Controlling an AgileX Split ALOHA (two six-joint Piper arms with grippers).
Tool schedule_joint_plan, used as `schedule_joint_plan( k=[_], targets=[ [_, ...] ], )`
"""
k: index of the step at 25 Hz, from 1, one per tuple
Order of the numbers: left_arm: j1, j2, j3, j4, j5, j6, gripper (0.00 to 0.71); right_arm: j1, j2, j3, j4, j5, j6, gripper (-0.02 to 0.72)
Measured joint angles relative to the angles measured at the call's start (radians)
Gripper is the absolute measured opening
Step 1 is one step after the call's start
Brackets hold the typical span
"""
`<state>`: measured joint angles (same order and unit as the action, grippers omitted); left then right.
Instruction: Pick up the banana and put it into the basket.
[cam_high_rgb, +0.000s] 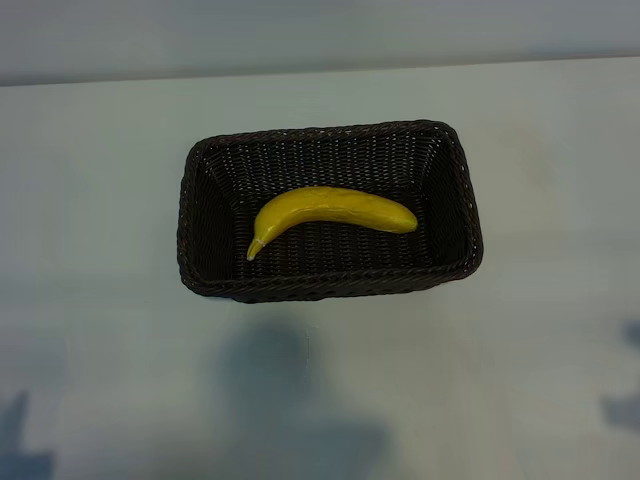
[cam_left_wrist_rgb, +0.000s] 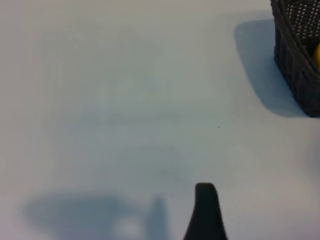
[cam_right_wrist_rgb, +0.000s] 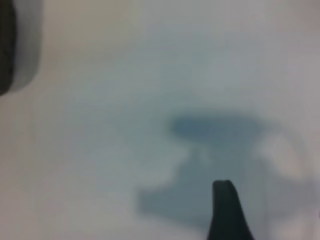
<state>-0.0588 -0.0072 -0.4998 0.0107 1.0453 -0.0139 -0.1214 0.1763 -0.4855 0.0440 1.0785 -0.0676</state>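
Inside basket: unlabelled banana

The worktop lies bare on every side of the basket, so a gripper could pass along its long walls or round either short end without meeting anything. The only obstacle is the basket's woven wall and braided rim (seen from the left wrist, a corner of it stands well off to one side), which closes off any level approach to the inside. From above the basket is open, with the banana lying across the middle of its floor and free floor along the walls.
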Motion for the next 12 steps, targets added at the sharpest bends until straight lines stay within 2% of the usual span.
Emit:
schedule_joint_plan(
  k=[4,12],
  targets=[
    [0.0,0.0,0.0,0.0,0.0,0.0,0.575,-0.044,-0.049,0.0,0.001,-0.001,0.0,0.445],
    [0.0,0.0,0.0,0.0,0.0,0.0,0.575,-0.044,-0.183,0.001,0.001,0.0,0.0,0.445]
  ],
)
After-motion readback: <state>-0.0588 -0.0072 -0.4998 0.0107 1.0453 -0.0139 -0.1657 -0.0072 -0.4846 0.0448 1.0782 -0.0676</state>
